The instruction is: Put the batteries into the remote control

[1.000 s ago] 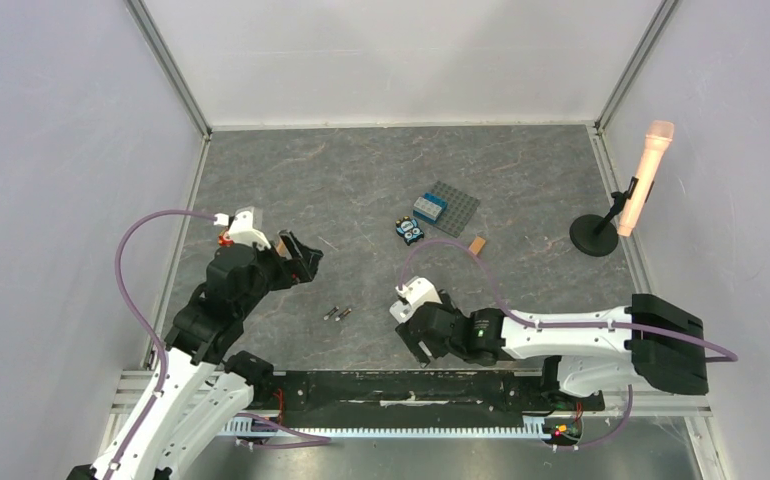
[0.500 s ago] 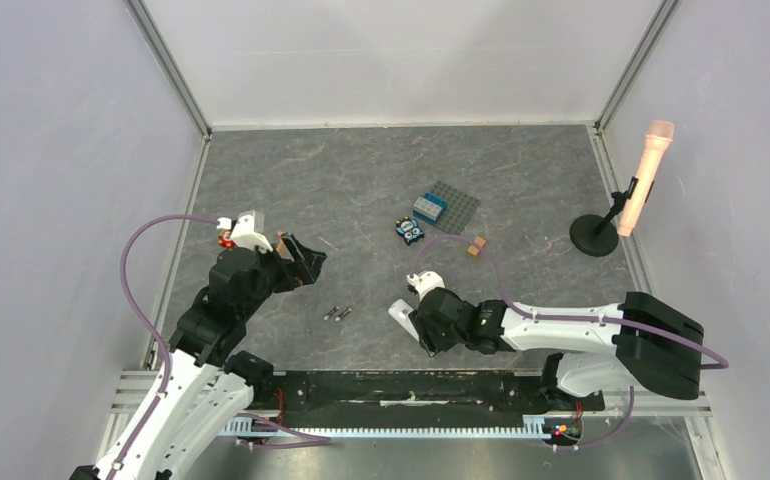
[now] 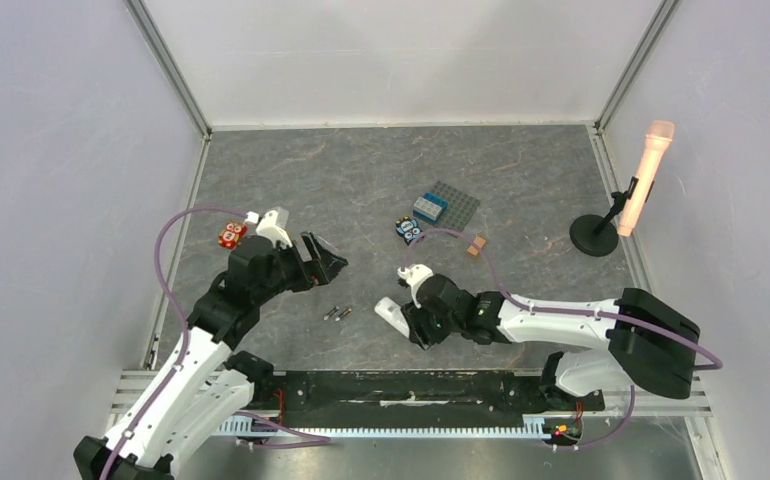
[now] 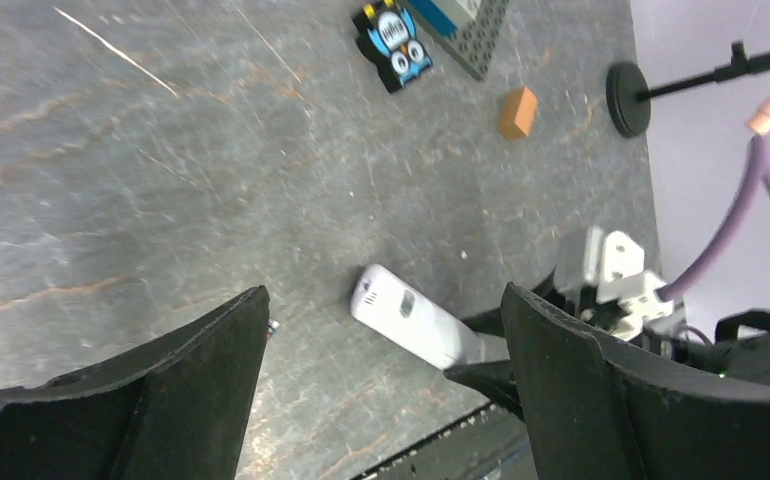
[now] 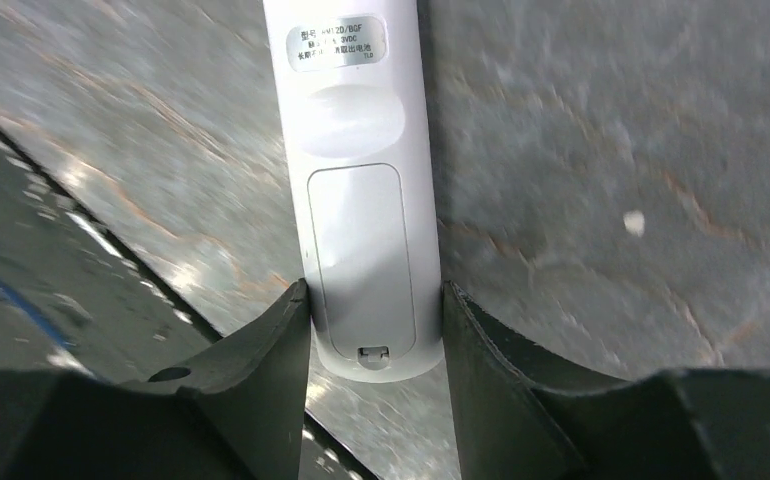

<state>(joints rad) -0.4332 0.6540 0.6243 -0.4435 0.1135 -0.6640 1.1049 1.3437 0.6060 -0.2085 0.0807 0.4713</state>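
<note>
The remote control (image 3: 393,316) is a slim white bar near the table's front middle. My right gripper (image 3: 417,327) is shut on its near end, and its free end points left. In the right wrist view the remote control (image 5: 356,200) shows its back, with a label and a closed cover, and both jaws of the right gripper (image 5: 374,300) press its sides. Two batteries (image 3: 338,313) lie side by side on the table just left of it. My left gripper (image 3: 324,262) hangs open above and behind the batteries, holding nothing. Between the right gripper's jaws lies the remote control (image 4: 411,318).
A grey baseplate (image 3: 456,210) carrying a blue brick, a small black-and-blue toy (image 3: 408,230) and an orange-brown block (image 3: 477,245) lie behind the remote. A red block (image 3: 229,235) sits far left. A microphone on a stand (image 3: 641,180) is at the right wall. A black rail (image 3: 411,385) runs along the near edge.
My right gripper has closed on the remote and shifted left with it. The left arm has swung right toward the middle, uncovering the red block.
</note>
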